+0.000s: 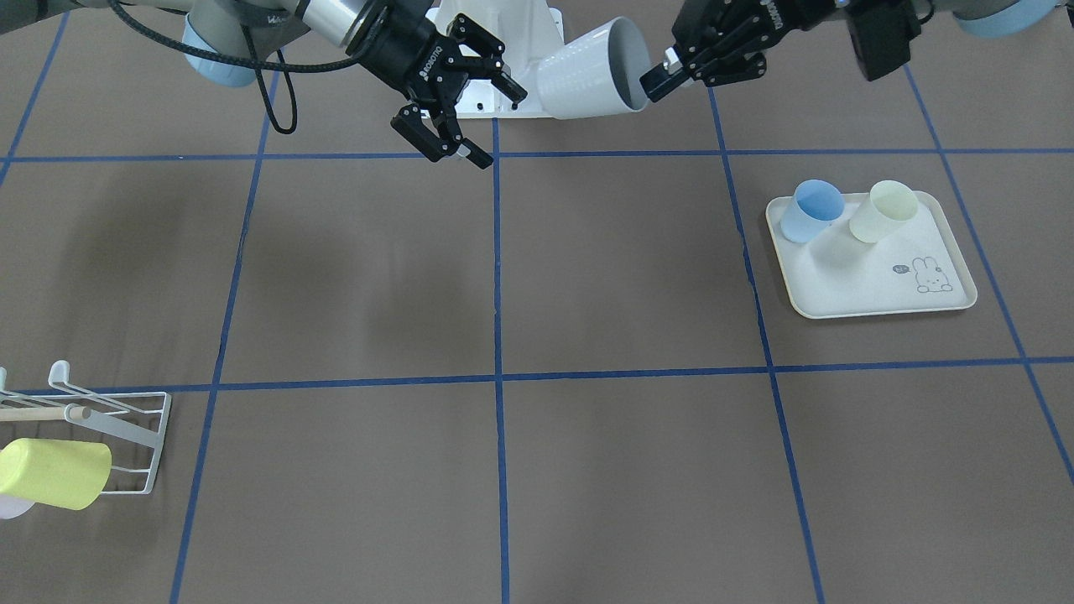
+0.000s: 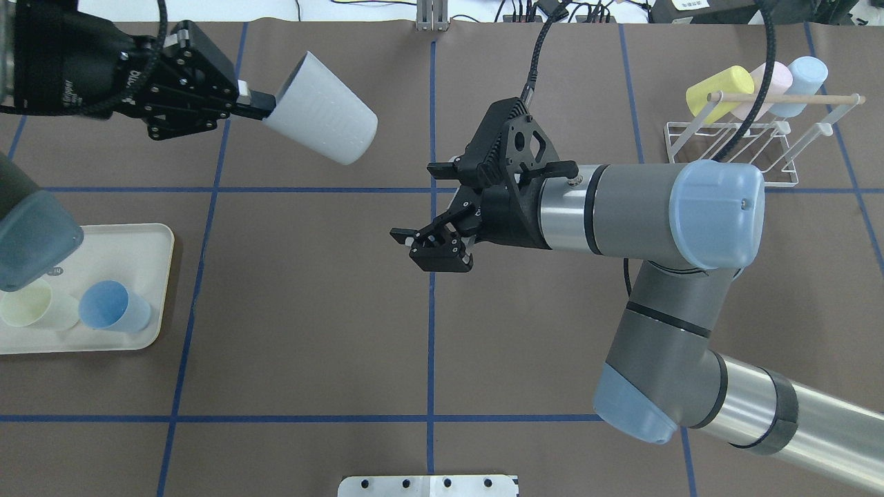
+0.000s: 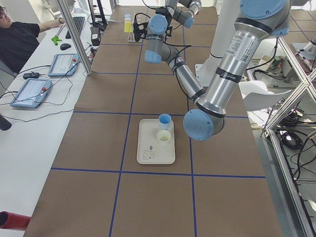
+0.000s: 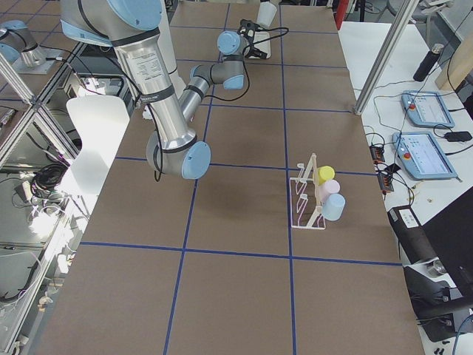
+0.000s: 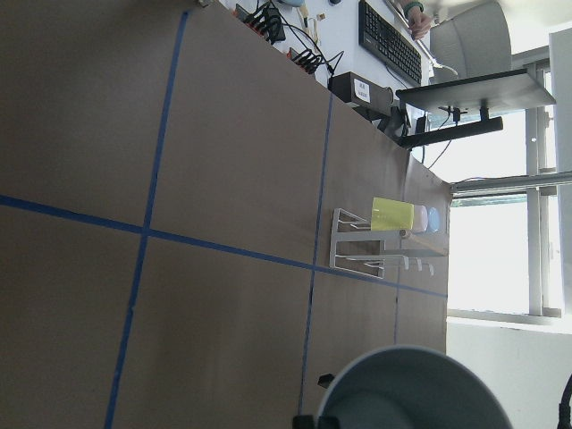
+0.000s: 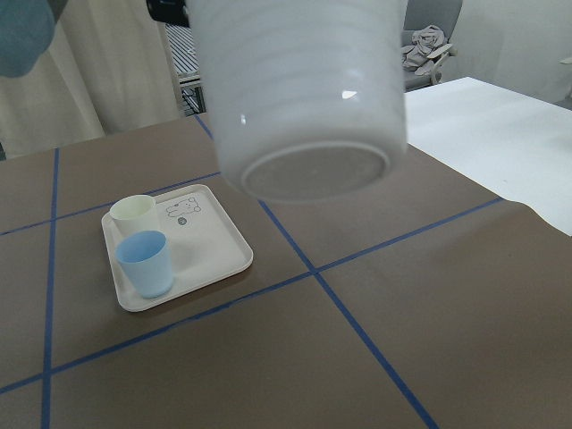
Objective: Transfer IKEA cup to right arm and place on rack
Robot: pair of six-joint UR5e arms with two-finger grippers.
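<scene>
Over brown table (image 2: 311, 310), left tool (image 2: 259, 110) holds white cup (image 2: 324, 124) tilted.

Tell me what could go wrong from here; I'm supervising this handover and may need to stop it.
1. The left gripper pinches the white cup only at its rim, so it could twist or slip when the open right gripper closes on it.
2. The rack already carries three cups; placing a fourth could knock one.

white cup (image 1: 587, 71) and right gripper (image 1: 497, 126) apart, clear air between
</scene>
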